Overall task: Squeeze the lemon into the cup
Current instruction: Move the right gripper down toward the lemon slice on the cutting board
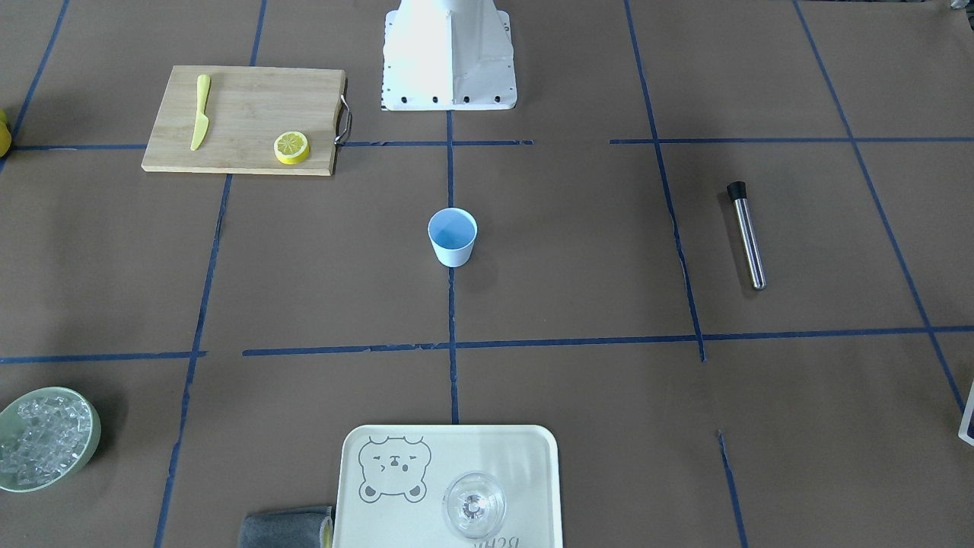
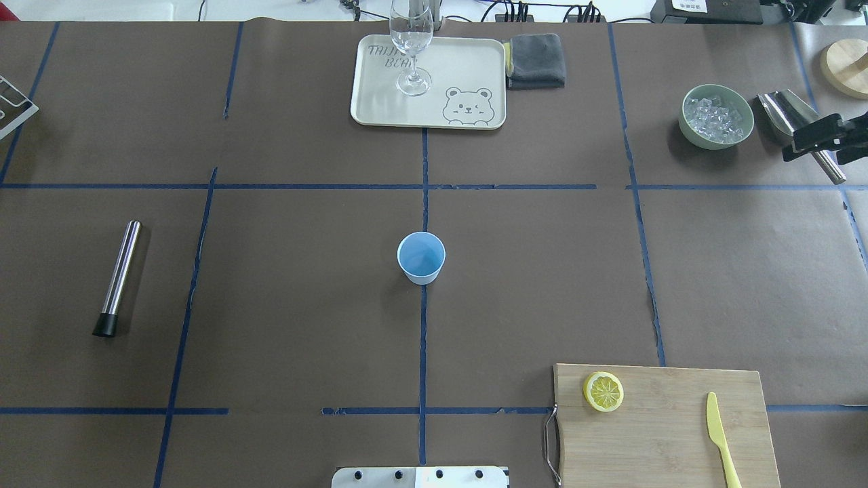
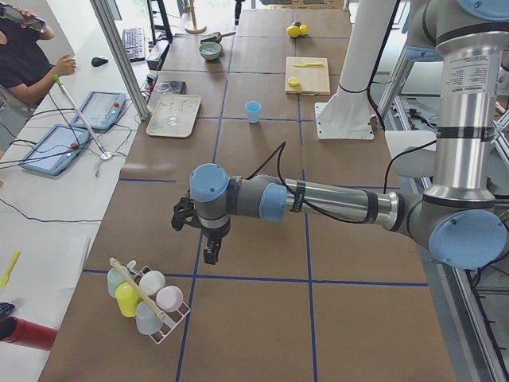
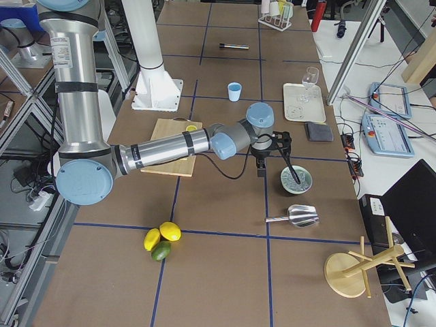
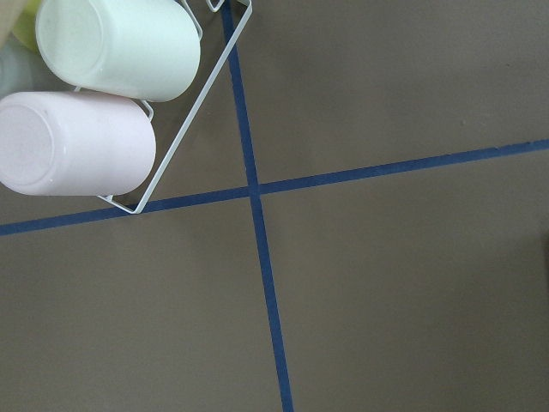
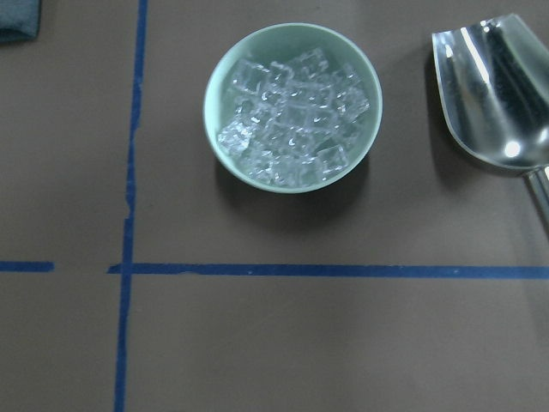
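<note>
So, the brown table [image 2: 271, 305] carries the cutting board [image 2: 664, 434] at the robot's edge. The tray [image 2: 380, 102] sits opposite, lettering reading "BCH" before the wine glass [image 2: 411, 41] covers it. The cup [image 2: 421, 257] stands upright dead centre with open paper all round. The lemon [image 2: 603, 391] lies on the board's corner, well apart from it. Left gripper [image 3: 208, 251] and right gripper [image 4: 261, 169]: both spread open.

Bright, even, sharp views; the cup [image 1: 453, 237] casts a soft shadow.
</note>
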